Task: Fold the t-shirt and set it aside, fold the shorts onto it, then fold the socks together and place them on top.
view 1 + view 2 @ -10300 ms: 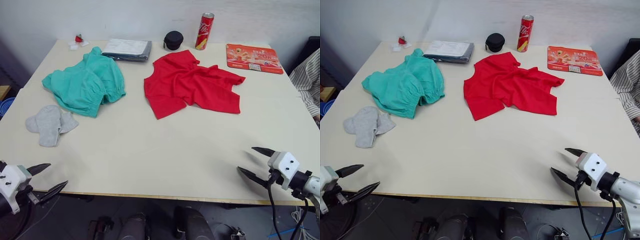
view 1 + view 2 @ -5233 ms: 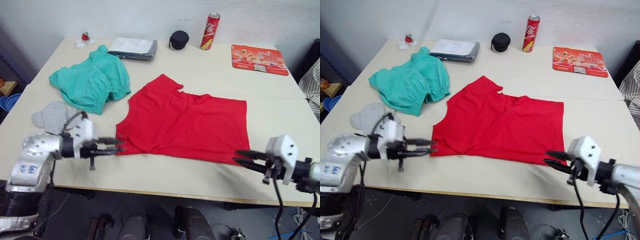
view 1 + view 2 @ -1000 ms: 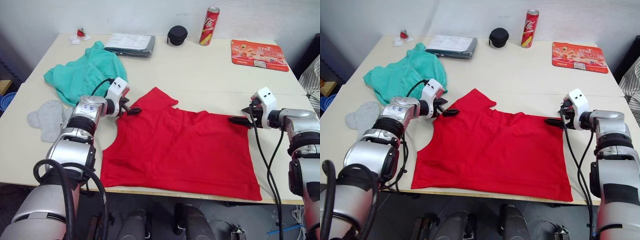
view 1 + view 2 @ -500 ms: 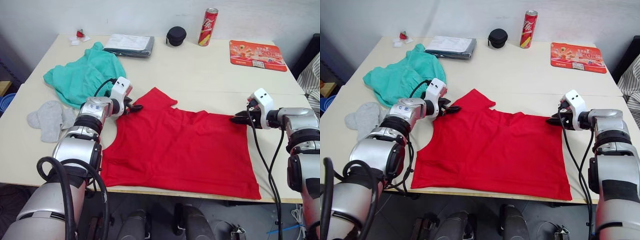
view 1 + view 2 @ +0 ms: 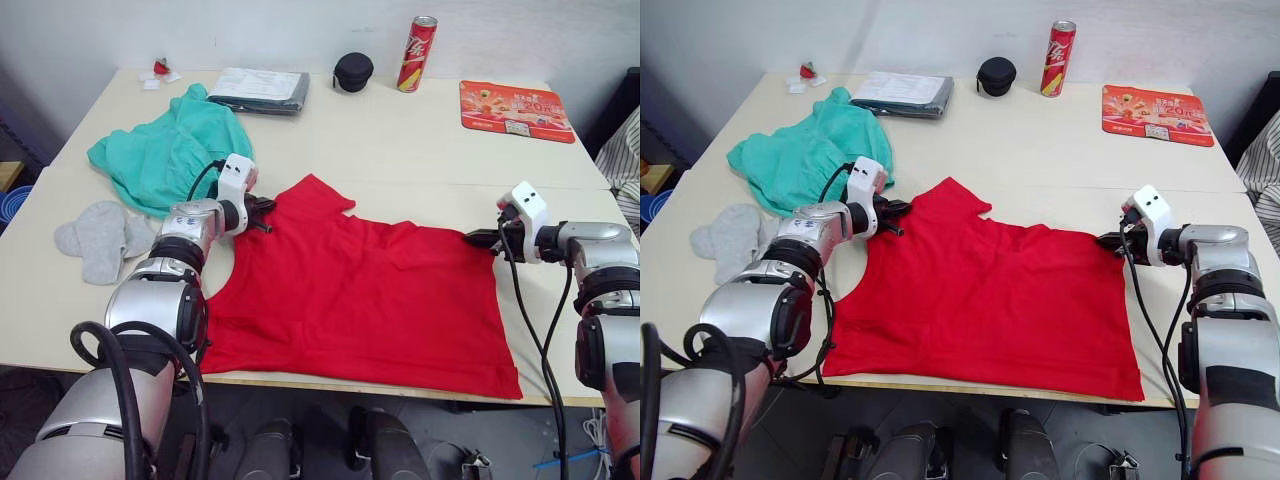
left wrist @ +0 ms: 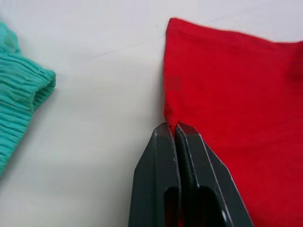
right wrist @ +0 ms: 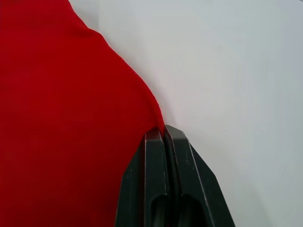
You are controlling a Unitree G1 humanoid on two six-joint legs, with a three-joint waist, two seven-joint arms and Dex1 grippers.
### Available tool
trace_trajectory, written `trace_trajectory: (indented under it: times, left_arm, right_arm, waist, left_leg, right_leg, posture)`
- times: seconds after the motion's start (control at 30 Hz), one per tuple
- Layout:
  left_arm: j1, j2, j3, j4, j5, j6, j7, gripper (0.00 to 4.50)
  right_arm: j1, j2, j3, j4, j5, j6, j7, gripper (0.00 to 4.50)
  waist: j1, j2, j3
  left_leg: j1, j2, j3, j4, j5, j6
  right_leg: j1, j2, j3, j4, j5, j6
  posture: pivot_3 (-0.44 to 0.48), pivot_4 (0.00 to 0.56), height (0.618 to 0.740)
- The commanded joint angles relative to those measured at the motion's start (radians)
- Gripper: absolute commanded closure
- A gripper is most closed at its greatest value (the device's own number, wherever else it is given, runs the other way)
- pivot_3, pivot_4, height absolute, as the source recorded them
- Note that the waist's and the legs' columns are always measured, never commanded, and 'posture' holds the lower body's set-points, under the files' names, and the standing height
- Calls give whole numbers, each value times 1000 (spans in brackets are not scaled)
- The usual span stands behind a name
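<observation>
Both tools are pinching the t-shirt [image 5: 355,290], which is lying flat between them: the left tool [image 6: 173,128] clamped on its sleeve edge, the right tool [image 7: 164,133] on its far hem corner, likely readying the first fold.

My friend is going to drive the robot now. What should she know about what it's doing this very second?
Left gripper: jaws shut on the t-shirt, pinching its edge at the far left corner, next to the shorts.
Right gripper: jaws shut on the t-shirt's far right corner.
The t-shirt lies spread flat at the near middle of the table, not folded yet.
The shorts sit bunched at the far left; the socks lie to the left of the left arm, untouched.
Done: shirt spread out and both far corners gripped.
Left: fold the shirt and set it aside, fold the shorts onto it, pair the socks on top.
</observation>
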Motion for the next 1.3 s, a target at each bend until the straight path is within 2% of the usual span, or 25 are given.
trace_trajectory:
  times: [0.03, 0.47, 0.73, 1.07, 1.27, 1.3]
  left_arm:
    - [13, 38, 26, -28, -19, -43, -67, 4453]
    - [71, 112, 22, -63, -6, -148, -194, 4453]
    - [143, 152, 23, -104, -19, -191, -266, 4453]
    - [289, 159, 2, -244, -22, -232, -335, 4453]
    - [377, 187, -11, -368, -39, -205, -369, 4453]
    - [384, 191, -10, -379, -43, -198, -373, 4489]
  right_arm:
    - [18, -48, -48, -41, 35, -25, 22, 4500]
    - [134, -100, -151, -152, 130, -47, 83, 4500]
    - [334, -108, -189, -353, 206, -12, 143, 4500]
    - [527, -79, -174, -532, 224, -28, 66, 4500]
    - [567, -79, -175, -533, 213, -84, -24, 4500]
    - [568, -80, -178, -530, 213, -96, -39, 4315]
  waist:
    - [0, 0, 0]
    - [0, 0, 0]
    - [0, 0, 0]
    - [1, 0, 0]
    - [1, 0, 0]
    - [1, 0, 0]
  left_leg:
    - [0, 0, 0, 0, 0, 0]
    - [0, 0, 0, 1, 0, 0]
    - [0, 0, 1, 2, 0, 0]
    - [2, 0, 1, 5, -1, -1]
    - [4, 0, 1, 5, -1, -1]
    - [4, 0, 1, 5, -1, -1]
  right_leg:
    - [0, 0, 0, 0, 0, 0]
    - [0, 0, 0, 1, 0, 0]
    - [0, 0, 0, 2, 0, 0]
    - [0, -1, 3, 6, 0, 0]
    - [2, -1, 4, 6, 0, 0]
    - [2, -1, 4, 6, 0, 0]
  posture:
    - [0, 150, 740]
    - [0, 150, 740]
    - [0, 150, 740]
    - [0, 150, 740]
    - [0, 150, 740]
    - [0, 150, 740]
